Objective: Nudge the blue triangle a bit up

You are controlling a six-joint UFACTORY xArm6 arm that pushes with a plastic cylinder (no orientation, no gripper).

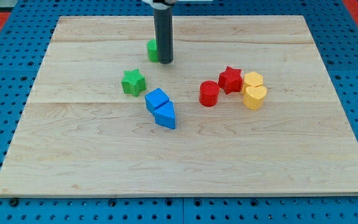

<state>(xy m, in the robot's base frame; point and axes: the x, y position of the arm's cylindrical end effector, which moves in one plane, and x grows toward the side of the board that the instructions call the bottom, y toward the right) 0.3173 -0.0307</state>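
The blue triangle (165, 116) lies near the middle of the wooden board (185, 162), touching a blue cube (156, 99) just above and left of it. My tip (166, 62) rests on the board well above them, at the right side of a green block (153, 50) that the rod partly hides. The tip is apart from the blue triangle.
A green star (133, 82) sits left of the blue cube. To the right are a red cylinder (209, 93), a red star (230, 79), a yellow block (253, 79) and a yellow heart (255, 97), clustered together.
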